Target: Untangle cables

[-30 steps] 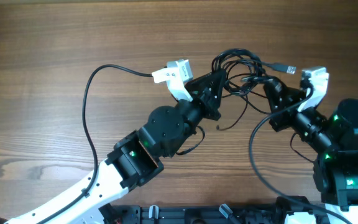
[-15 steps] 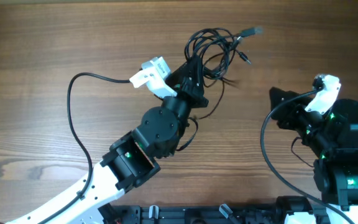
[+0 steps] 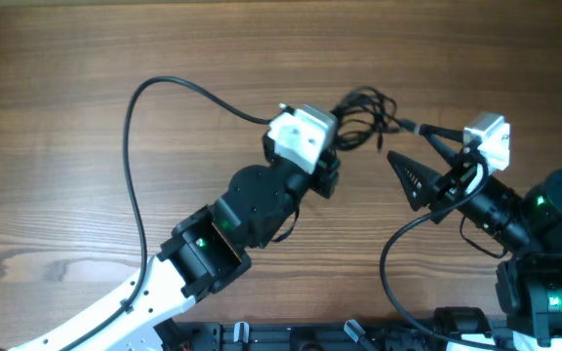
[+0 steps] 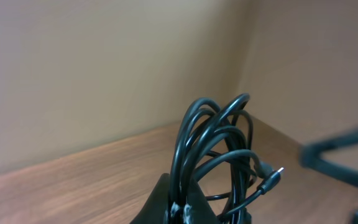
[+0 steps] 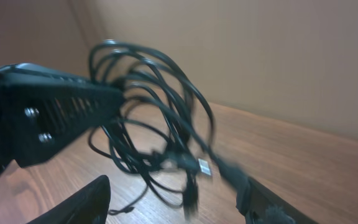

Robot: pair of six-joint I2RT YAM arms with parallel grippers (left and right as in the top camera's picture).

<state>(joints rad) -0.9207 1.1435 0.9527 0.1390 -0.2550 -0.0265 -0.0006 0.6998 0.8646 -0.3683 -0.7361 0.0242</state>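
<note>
Clamped in the shut jaws of the left gripper: the cables, a looped black bunch at upper centre of the overhead view, seemingly lifted off the worktop. Facing it from the right, jaws apart and empty: the right gripper. Probably about to take over the whole bunch.

To do that well: reach past the silver-tipped plug sticking out of the right side of the bunch, and close on the loops behind it together, not on a single cord. Then draw away slowly with the whole bunch, once the left clamp has let go. Stop at any sign of the knot tightening.

Hard to make out: the number of cords and their crossings, blurred in the right wrist view. Hidden in the black cable bunch from overhead: the left fingertips. Cut off at the bottom of the left wrist view: the lower loops.
</note>
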